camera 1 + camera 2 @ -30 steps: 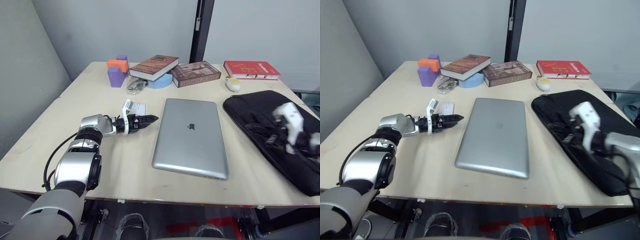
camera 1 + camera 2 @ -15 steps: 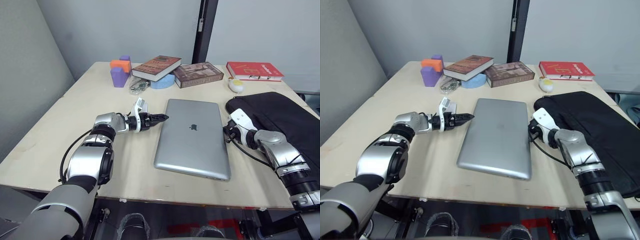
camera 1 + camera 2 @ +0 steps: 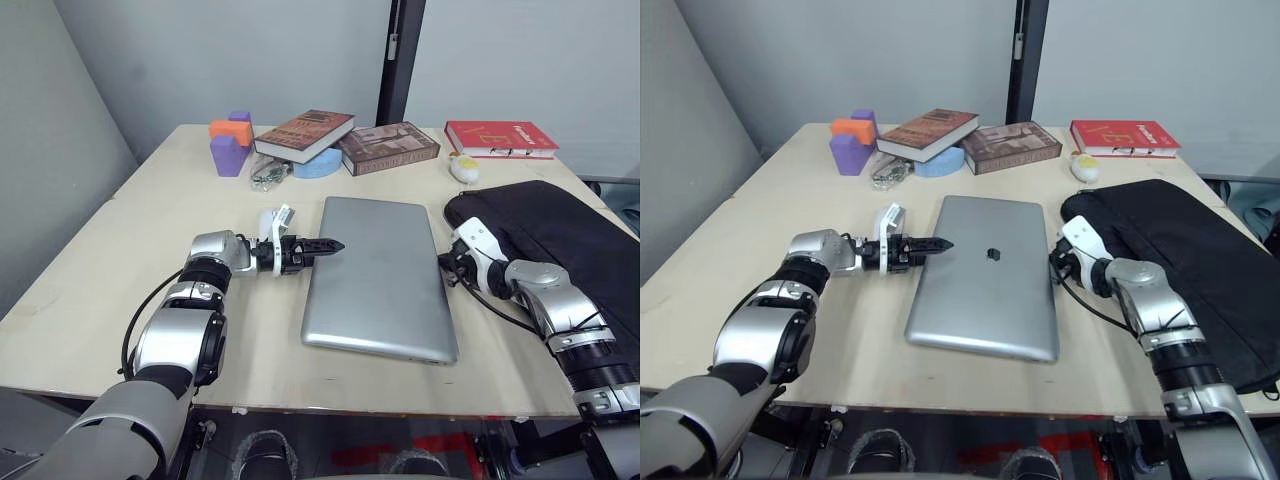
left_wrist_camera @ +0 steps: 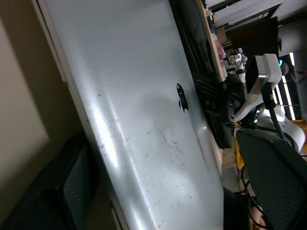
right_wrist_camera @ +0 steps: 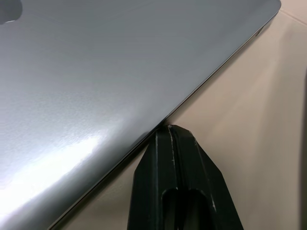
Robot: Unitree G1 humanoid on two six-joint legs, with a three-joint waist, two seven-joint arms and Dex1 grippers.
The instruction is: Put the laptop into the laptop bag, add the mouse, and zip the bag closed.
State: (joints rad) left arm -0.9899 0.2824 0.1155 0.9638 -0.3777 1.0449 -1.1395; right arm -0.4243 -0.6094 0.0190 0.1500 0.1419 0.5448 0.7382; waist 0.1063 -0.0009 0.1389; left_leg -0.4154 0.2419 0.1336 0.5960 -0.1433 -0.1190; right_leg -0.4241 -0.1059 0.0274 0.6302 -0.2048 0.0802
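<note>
Here right pincer (image 5: 169, 132) clenched, tips meeting laptop (image 3: 985, 275) edge; left pincer (image 3: 328, 245) over opposite edge, state unclear.

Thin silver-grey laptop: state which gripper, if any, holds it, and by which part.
Neither holds the thin silver-grey metal laptop. The shut right gripper presses its tip against the right edge; the left gripper meets the left edge, grip unclear.
</note>
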